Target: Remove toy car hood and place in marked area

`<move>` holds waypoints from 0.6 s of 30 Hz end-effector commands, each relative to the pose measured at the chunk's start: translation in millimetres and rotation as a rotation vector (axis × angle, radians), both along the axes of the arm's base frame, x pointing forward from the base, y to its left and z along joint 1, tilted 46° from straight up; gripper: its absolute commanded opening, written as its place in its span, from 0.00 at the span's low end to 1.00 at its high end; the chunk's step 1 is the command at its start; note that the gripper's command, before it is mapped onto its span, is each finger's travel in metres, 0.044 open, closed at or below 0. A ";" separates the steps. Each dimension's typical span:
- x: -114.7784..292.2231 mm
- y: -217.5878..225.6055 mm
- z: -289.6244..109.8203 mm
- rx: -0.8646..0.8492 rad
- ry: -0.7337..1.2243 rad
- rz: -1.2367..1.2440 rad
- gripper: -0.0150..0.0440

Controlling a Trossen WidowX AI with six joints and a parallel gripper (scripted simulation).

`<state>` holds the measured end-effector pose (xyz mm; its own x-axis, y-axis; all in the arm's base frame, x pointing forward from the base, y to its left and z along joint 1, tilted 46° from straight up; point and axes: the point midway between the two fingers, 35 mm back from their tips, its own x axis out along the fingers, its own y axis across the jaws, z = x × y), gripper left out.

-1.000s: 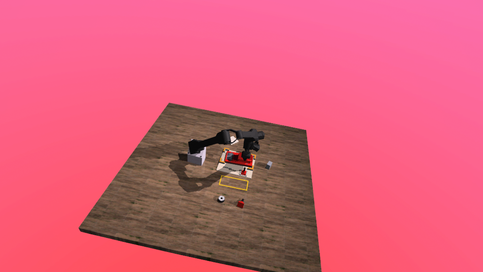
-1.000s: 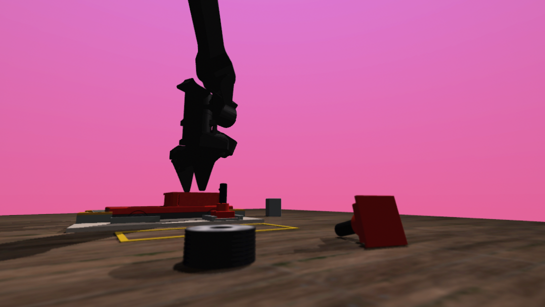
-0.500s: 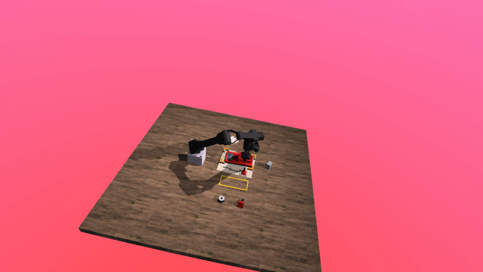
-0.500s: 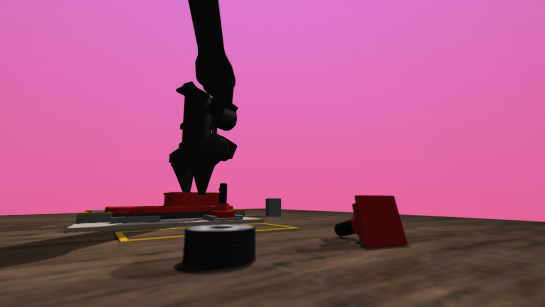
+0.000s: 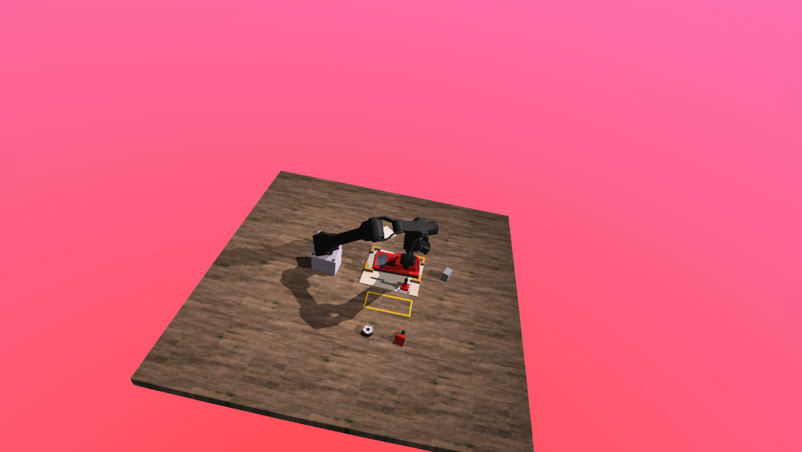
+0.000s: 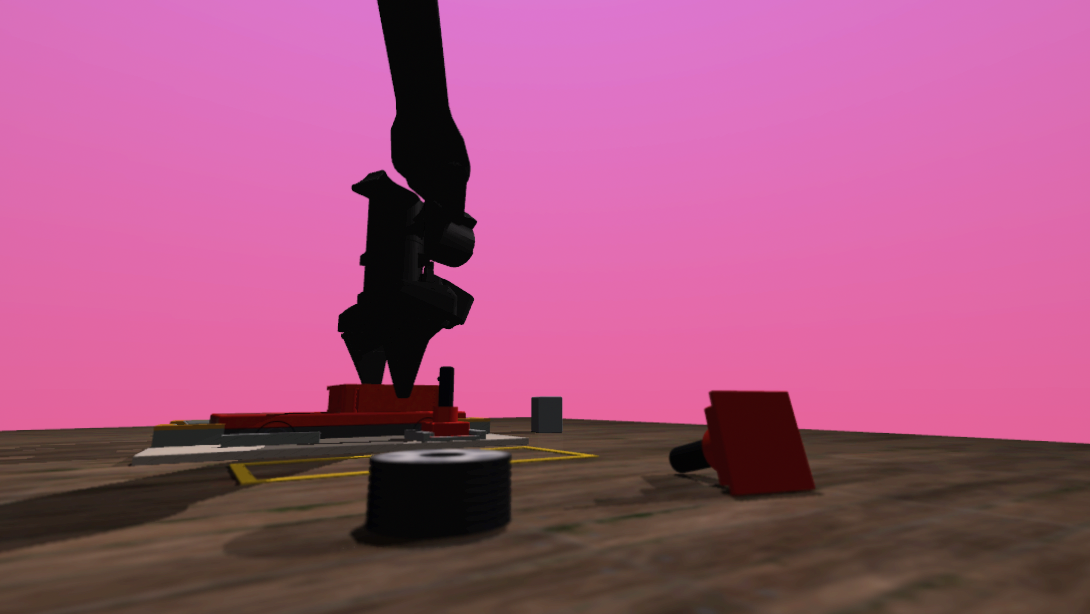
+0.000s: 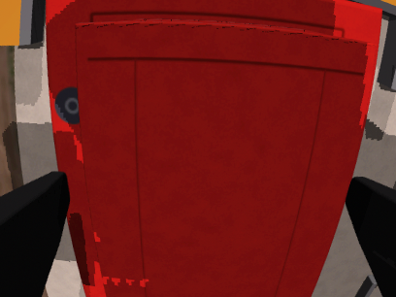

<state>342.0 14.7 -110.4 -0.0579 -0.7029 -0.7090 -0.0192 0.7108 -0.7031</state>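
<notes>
The red toy car (image 5: 395,262) (image 6: 305,418) sits on a pale base plate (image 5: 370,276) (image 6: 183,453) with orange corner brackets. Its dark red hood (image 7: 214,164) (image 6: 358,396) fills the wrist view and lies on the car. My gripper (image 5: 408,261) (image 6: 387,385) (image 7: 215,190) is open, with one black finger on each side of the hood and the tips down at hood level. Nothing is between the fingers but the hood's width; they stand apart from its sides. The yellow marked rectangle (image 5: 366,300) (image 6: 305,475) lies on the table just in front of the plate.
A black ribbed wheel (image 5: 367,330) (image 6: 438,490) and a red block with a black peg (image 5: 399,338) (image 6: 751,442) lie in front of the marked area. A small grey cube (image 5: 446,274) (image 6: 546,414) stands right of the plate. A small red-and-black upright part (image 5: 404,285) (image 6: 446,400) stands on the plate's front.
</notes>
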 end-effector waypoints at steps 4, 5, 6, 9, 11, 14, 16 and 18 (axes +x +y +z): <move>-0.1 -1.1 -1.0 0.000 0.000 0.000 0.96; -0.1 -1.1 -1.0 0.000 0.000 0.000 0.91; -0.1 -1.1 -1.0 0.000 0.000 0.000 0.87; -0.1 -1.1 -1.0 0.000 0.000 0.000 0.83; -0.1 -1.1 -1.0 0.000 0.000 0.000 0.81; -0.1 -1.1 -1.0 0.000 0.000 0.000 0.78; -0.1 -1.1 -1.0 0.000 0.000 0.000 0.75; -0.1 -0.8 -0.8 0.000 0.000 0.000 0.66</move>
<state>341.6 13.6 -111.7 -0.0592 -0.7023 -0.7094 -0.0200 0.7113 -0.7026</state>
